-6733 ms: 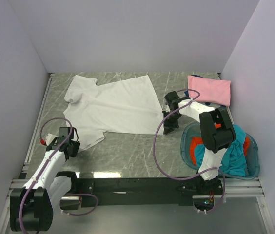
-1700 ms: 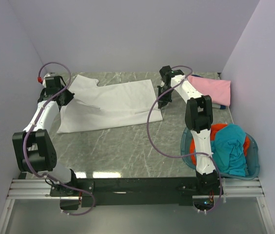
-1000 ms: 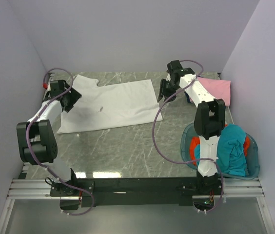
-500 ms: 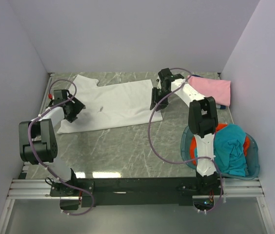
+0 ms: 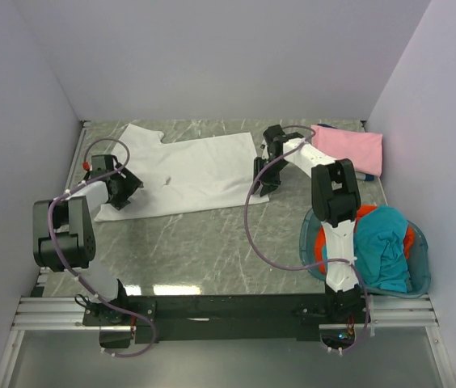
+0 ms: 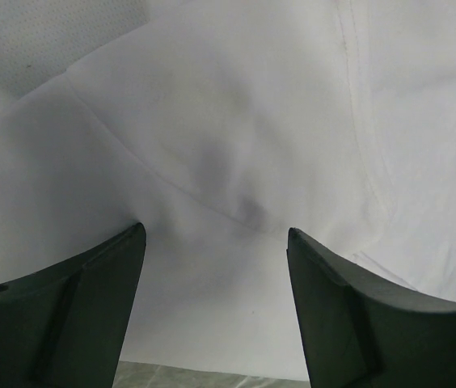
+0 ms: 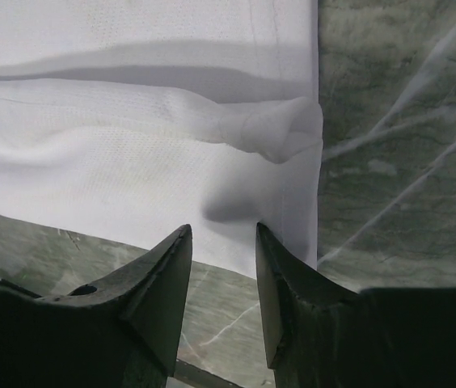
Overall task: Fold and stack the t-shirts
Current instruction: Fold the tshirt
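2 grippers hover empty at opposite ends of the white t-shirt (image 5: pixel 196 170): left gripper (image 6: pixel 216 234) wide, right gripper (image 7: pixel 224 230) narrower.

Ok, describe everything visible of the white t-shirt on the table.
The white short-sleeved cloth t-shirt lies flat on the grey marbled table, neck end to the left, hem to the right. Thin knit, creased; a long fold runs through it, with a small bunch at the hem. The left gripper stands open over its near left corner, the right gripper open over its near right corner; contact cannot be told.
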You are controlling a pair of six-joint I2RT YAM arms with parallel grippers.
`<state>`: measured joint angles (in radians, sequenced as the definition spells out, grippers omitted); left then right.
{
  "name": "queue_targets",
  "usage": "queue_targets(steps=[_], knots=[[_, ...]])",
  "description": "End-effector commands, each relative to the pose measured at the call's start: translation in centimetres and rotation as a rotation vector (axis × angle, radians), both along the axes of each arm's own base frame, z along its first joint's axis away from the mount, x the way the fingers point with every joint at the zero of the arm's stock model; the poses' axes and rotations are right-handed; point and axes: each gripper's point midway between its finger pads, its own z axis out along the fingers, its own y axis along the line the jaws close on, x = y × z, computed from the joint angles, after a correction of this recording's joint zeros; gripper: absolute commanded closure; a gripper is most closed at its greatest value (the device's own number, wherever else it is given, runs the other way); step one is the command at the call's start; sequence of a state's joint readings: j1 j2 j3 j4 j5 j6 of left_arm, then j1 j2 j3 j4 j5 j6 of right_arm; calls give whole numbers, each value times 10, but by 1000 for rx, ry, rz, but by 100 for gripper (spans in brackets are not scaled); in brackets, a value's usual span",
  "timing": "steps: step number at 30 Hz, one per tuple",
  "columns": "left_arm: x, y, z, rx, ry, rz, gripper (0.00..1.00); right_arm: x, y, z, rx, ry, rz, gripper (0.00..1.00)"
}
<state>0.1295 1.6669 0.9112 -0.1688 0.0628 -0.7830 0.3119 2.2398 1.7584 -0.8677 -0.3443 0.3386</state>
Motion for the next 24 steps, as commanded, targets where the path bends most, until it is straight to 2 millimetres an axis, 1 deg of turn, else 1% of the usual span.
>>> queue_targets(steps=[1,3,4,5,6,7,8,9,10,11,12,13,14,15,16,17,18,19,22,23,24], knots=[[-18,3,-12,9,56,24,23,-26,-22,-21,-99,69,14,55],[-26,3,-13,3,63,45,23,-34,-28,-19,-119,77,7,55],[-30,3,-14,2,67,52,23,-46,-32,-24,-134,103,8,55],[-36,2,-15,2,70,58,23,-52,-36,-25,-142,113,6,55],[-39,1,-16,-6,73,64,22,-57,-37,-21,-144,110,6,55],[-43,0,-17,-12,76,65,23,-73,-42,-28,-155,144,6,55],[-49,-3,-17,-26,73,63,23,-80,-44,-29,-155,155,2,55],[-53,-5,-17,-35,72,66,23,-86,-44,-25,-147,153,-3,55],[-57,-7,-18,-41,72,64,23,-101,-48,-30,-151,184,-4,55],[-66,-9,-19,-47,76,68,23,-108,-50,-30,-150,194,-9,55],[-71,-10,-19,-50,79,71,23,-113,-50,-26,-143,188,-17,55],[-76,-11,-19,-55,82,72,23,-126,-54,-29,-149,214,-20,55],[-84,-13,-18,-56,79,73,23,-132,-56,-29,-151,222,-26,55],[-90,-15,-17,-64,83,73,23,-135,-56,-24,-146,214,-33,55],[-95,-15,-17,-67,83,77,23,-146,-59,-27,-150,233,-34,55],[-102,-17,-15,-70,74,77,23,-150,-59,-26,-148,234,-38,55],[-113,-21,-18,-82,93,75,23,-157,-60,-23,-144,242,-45,55],[-113,-22,-13,-90,77,74,23,-160,-61,-22,-143,240,-47,55],[-123,-30,-3,-113,50,60,23,-166,-60,-13,-129,229,-49,55],[-124,-31,7,-114,17,55,23,-167,-60,-10,-126,226,-49,55],[-124,-33,12,-117,3,53,23,-166,-58,-5,-120,209,-43,55]])
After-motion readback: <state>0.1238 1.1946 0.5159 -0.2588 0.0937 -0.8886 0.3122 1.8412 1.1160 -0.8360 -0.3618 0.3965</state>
